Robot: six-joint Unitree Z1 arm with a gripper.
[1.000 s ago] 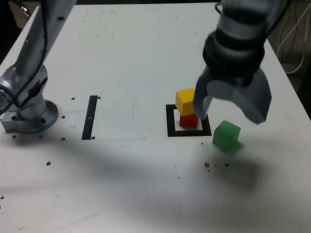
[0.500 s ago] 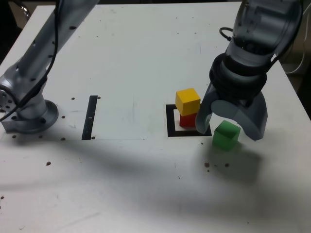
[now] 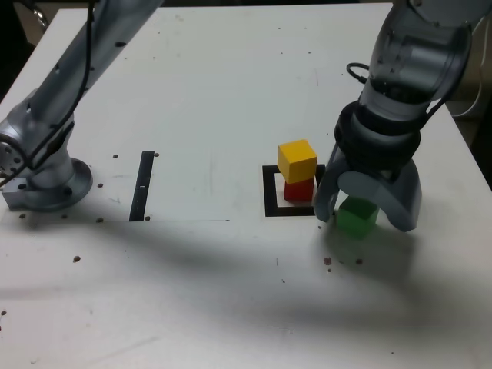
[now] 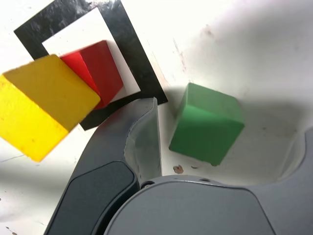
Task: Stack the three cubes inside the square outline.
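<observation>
White tabletop [image 3: 215,92], speckled with dark crumbs [image 3: 342,261], bears black strip [image 3: 142,186].

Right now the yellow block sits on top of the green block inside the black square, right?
Not quite. The yellow block sits on the red block, not the green one, inside the black square. The exterior view shows the green block on the table outside the square, between the open fingers.

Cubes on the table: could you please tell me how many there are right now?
3. The red cube sits inside the square outline, the yellow cube rests on top of it, and the green cube stands on the table between the open gripper jaws.
</observation>
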